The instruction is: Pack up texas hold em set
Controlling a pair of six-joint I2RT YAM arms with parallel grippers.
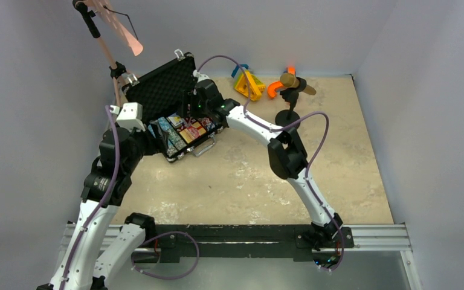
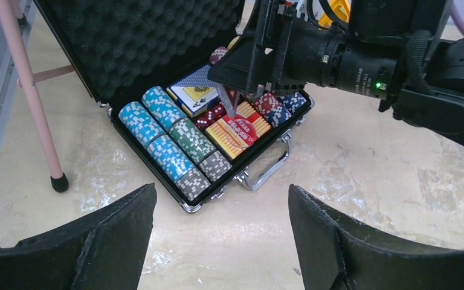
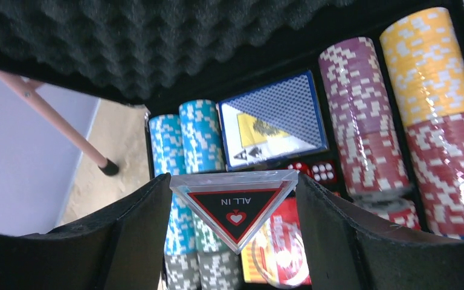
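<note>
You've got a glossy clear plastic triangular marker (image 3: 234, 211), matt black egg-crate foam lining (image 3: 127, 42), shiny chrome metal handle (image 2: 271, 167).

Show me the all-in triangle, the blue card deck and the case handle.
all-in triangle (image 3: 235, 212), right wrist view, on its black lettered centre.
blue card deck (image 3: 275, 118), right wrist view, on its patterned blue face.
case handle (image 2: 272, 168), left wrist view, middle of the silver bar.

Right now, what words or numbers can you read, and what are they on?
"ALL IN": on the clear triangle token pinched in the right tool; it reads upright in the right wrist view.
Print on the blue card deck: too blurred to read.
Print on the red card deck: too blurred.
White lettering on the right arm: too small.
</note>
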